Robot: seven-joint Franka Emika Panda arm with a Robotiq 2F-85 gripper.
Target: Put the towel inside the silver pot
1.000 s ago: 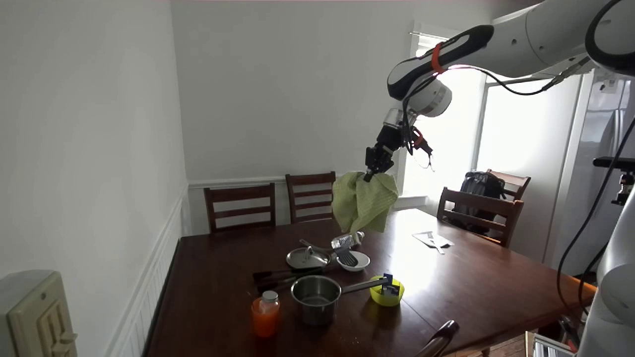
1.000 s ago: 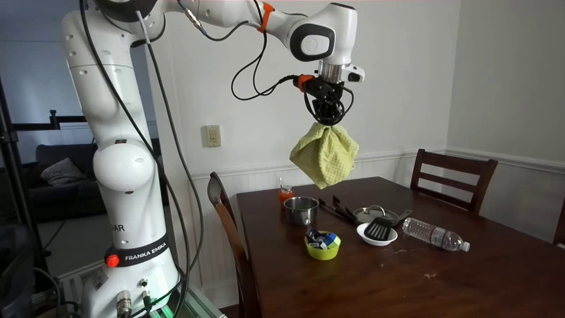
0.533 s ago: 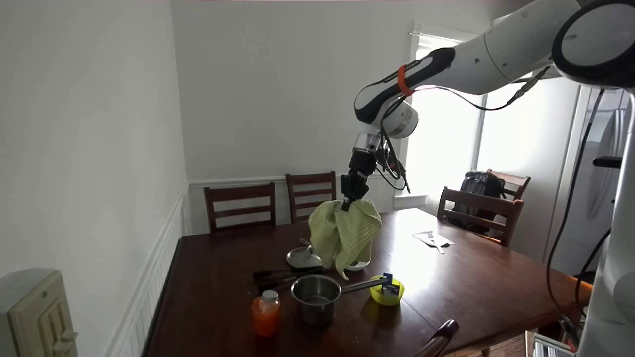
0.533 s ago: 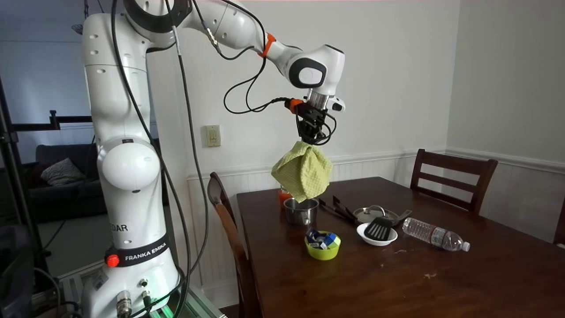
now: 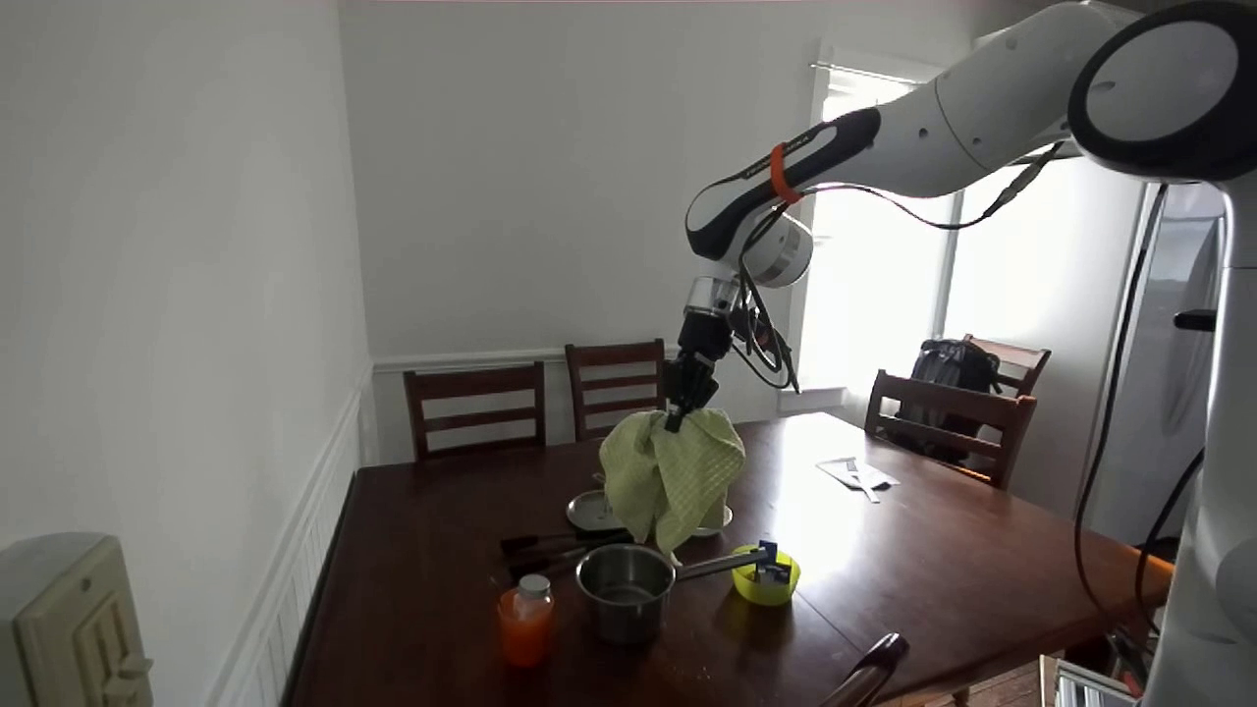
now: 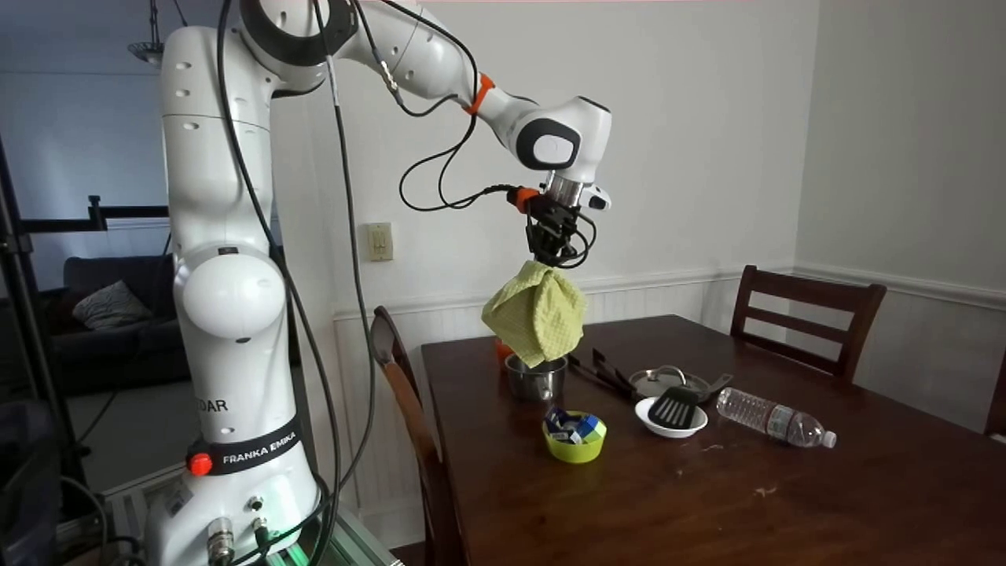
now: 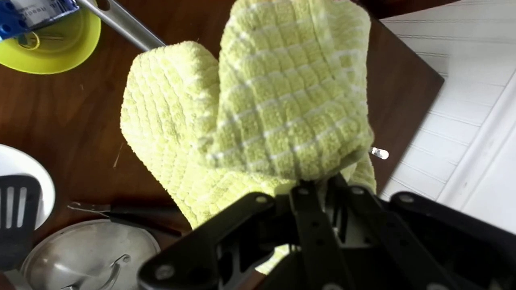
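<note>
Dark table (image 6: 707, 495) carrying a silver pot (image 5: 627, 601), pincer (image 7: 319, 185) clamping a green towel (image 6: 537, 314), jaws nearly meeting, towel dangling near the pot.

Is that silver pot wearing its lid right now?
No, in an exterior view the pot stands with its top open, and the lid lies apart from it.

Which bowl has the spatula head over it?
The white bowl: the black spatula has its head over it. The yellow-green bowl holds blue items instead.
</note>
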